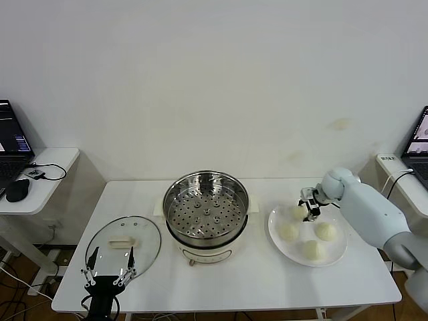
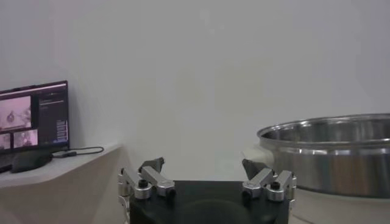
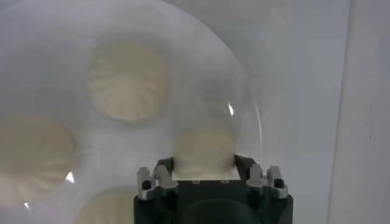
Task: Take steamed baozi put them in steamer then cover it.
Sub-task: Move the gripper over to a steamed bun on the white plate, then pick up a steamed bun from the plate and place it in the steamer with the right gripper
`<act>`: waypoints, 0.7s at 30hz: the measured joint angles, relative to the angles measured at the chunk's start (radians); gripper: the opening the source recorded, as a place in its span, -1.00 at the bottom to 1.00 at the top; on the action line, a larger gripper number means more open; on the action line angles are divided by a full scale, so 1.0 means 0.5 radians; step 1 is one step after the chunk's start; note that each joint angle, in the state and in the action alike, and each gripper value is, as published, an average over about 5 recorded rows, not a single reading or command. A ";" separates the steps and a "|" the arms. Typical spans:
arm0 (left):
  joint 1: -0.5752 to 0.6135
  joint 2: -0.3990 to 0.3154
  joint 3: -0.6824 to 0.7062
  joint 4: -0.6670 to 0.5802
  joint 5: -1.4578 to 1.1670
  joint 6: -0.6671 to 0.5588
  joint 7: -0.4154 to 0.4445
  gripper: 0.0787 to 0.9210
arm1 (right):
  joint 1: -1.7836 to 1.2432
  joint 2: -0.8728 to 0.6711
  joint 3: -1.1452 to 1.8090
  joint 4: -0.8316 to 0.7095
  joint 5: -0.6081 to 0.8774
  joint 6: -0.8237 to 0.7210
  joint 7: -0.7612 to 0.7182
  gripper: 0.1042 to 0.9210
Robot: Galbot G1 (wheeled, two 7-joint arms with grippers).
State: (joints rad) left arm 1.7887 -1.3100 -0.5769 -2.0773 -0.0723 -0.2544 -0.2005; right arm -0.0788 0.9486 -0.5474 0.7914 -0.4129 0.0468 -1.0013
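Note:
The steamer (image 1: 207, 212), a shiny steel pot with a perforated tray on a cream base, stands mid-table with no buns in it; its wall shows in the left wrist view (image 2: 332, 152). Four cream-white baozi lie on a white plate (image 1: 336, 253) to its right. My right gripper (image 1: 309, 208) is over the plate's far side, its fingers (image 3: 163, 169) pressed on both sides of the far baozi (image 3: 205, 146), which still sits on the plate (image 3: 244, 91). The other three baozi (image 1: 289, 231) (image 1: 326, 231) (image 1: 311, 249) lie free. My left gripper (image 1: 107, 271) is open and empty at the table's front left.
The round glass lid (image 1: 124, 244) with a cream handle lies flat on the table left of the steamer, just beyond my left gripper (image 2: 203, 167). A side table with a laptop (image 1: 10, 144) stands at the far left, and another laptop (image 1: 420, 140) at the far right.

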 measured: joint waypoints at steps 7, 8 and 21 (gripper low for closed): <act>-0.005 0.012 -0.007 0.000 -0.016 0.009 0.004 0.77 | 0.050 -0.064 -0.048 0.082 0.070 -0.017 -0.029 0.21; -0.008 0.014 -0.006 0.000 -0.021 0.012 0.006 0.77 | 0.062 -0.080 -0.058 0.106 0.091 -0.023 -0.034 0.21; -0.015 0.055 0.022 0.011 -0.179 0.069 0.041 0.77 | 0.484 -0.342 -0.361 0.606 0.593 -0.130 -0.076 0.25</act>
State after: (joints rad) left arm 1.7812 -1.2825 -0.5658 -2.0718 -0.1619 -0.2197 -0.1801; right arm 0.1634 0.7777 -0.7278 1.0943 -0.1162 -0.0180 -1.0396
